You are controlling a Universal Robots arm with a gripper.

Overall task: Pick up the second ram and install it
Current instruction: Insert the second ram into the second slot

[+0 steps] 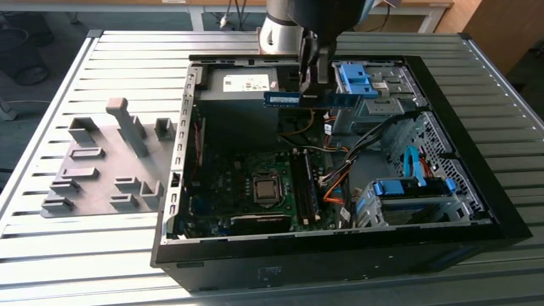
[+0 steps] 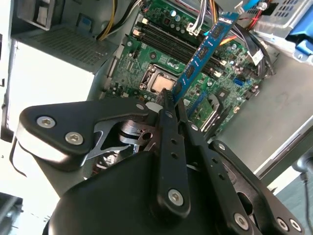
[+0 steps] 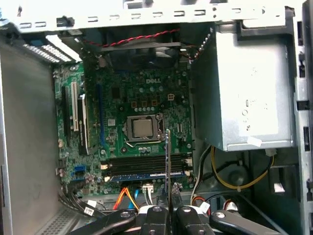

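**A:** Your gripper [image 2: 171,105] is pinched on the ram [image 2: 203,51], jaws closed on the middle of the stick, both ends jutting out free. In the exterior view the ram [image 1: 293,99] hangs level above the open case [image 1: 476,223], beside the power supply [image 1: 242,83] and well clear of the motherboard [image 1: 255,185].

**B:** And from the wrist?

**A:** In the first wrist view you see the ram [image 3: 167,161] edge-on, a thin line rising from the gripper [image 3: 167,211], with the slots [image 3: 146,164] just beyond and the CPU socket [image 3: 143,128] past them. One slot appears already filled with a blue stick.

**B:** How will it handle?

**A:** Light and stiff, I'd judge, but fragile. A thin board held near its middle can twist or lever in the jaws, and its contact edge and chips shouldn't take side load. Your grip on the flat faces suits it. The fixture tray [image 1: 102,166] sits outside the case, at the exterior view's left.
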